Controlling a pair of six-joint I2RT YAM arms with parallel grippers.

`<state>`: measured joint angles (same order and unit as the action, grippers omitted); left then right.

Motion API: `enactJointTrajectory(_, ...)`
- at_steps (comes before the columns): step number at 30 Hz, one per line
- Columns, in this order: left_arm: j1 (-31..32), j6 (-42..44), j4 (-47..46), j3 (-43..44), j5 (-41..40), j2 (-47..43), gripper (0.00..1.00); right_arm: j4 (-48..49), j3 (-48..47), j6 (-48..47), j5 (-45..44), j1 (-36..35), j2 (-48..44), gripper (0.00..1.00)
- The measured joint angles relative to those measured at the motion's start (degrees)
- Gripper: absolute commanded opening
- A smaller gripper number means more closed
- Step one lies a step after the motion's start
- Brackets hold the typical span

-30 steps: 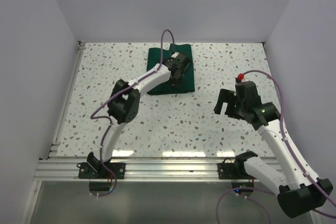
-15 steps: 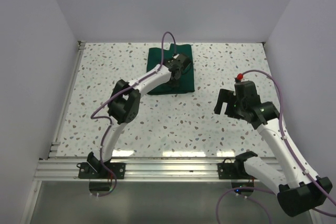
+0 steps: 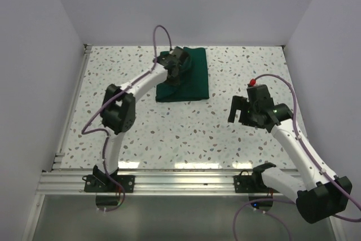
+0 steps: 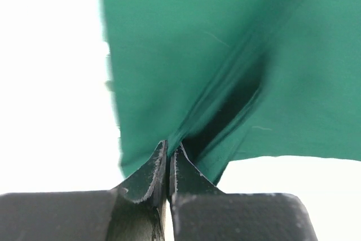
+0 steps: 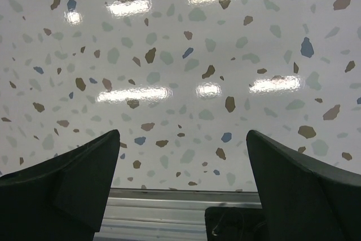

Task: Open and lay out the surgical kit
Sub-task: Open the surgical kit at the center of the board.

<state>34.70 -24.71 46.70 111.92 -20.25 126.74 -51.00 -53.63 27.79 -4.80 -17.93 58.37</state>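
Note:
The surgical kit is a folded dark green cloth bundle [image 3: 189, 80] lying at the back middle of the speckled table. My left gripper [image 3: 174, 67] is over the bundle's left part, shut on a fold of the green cloth [image 4: 186, 83]; in the left wrist view the jaws are pinched together with the fabric pulled up into them [image 4: 169, 153]. My right gripper [image 3: 241, 111] hovers over bare table to the right of the bundle, apart from it, open with nothing between its fingers [image 5: 84, 179]. No tray or instruments show.
White walls enclose the table on three sides. An aluminium rail [image 3: 180, 180] runs along the near edge, also seen as the rail [image 5: 169, 207] in the right wrist view. Purple cables loop off both arms.
The left gripper has shut on the cloth and moved left and back, lifting a flap of the bundle. The right arm shifted slightly left and away.

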Motion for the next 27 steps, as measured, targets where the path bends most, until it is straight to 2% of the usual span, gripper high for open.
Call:
enactJointTrajectory(2,-6.38,-0.76,-2.64,-6.4,1.88,-6.86,0.0,-0.04,-0.04,-0.07,0.0,0.0,0.46,0.98)
enactJointTrajectory(3,-11.08,-1.4,-4.13,-10.08,2.47,-10.84,0.06,-0.04,-0.04,-0.17,0.0,0.0,0.52,0.98)
enactJointTrajectory(4,-15.47,-1.92,-4.98,-12.41,2.75,-13.73,0.32,-0.07,-0.04,-0.22,-0.02,0.0,0.52,0.99)
enactJointTrajectory(6,-26.18,-2.93,-7.28,-17.14,3.02,-19.15,0.99,-0.04,-0.04,-0.26,-0.02,0.0,0.39,0.99)
enactJointTrajectory(7,-31.08,-3.85,-7.87,-18.91,2.54,-20.87,1.0,-0.04,-0.02,-0.26,-0.02,0.0,0.39,0.99)
enactJointTrajectory(9,-36.92,-5.33,-8.44,-21.81,1.18,-22.58,1.0,-0.02,-0.02,-0.26,0.0,0.0,0.39,0.99)
enactJointTrajectory(11,-38.4,-6.14,-8.11,-24.65,0.76,-22.77,0.99,0.0,-0.04,-0.26,0.02,0.0,0.39,0.99)
enactJointTrajectory(15,-34.8,-6.73,-7.5,-29.24,3.3,-21.35,1.0,0.66,-0.5,-0.5,0.48,0.0,0.87,0.99)
enactJointTrajectory(19,-32.35,-7.34,-6.86,-30.18,5.27,-20.9,0.99,3.52,-5.14,-0.85,2.45,-0.02,5.77,0.99)
enactJointTrajectory(24,-30.34,-7.78,-6.54,-30.18,5.11,-21.11,0.99,8.04,-17.88,-0.79,5.57,-1.38,20.55,0.98)
enactJointTrajectory(27,-27.3,-7.89,-5.7,-30.18,4.83,-21.64,1.0,7.56,-32.39,-1.11,5.38,-5.33,34.86,0.95)
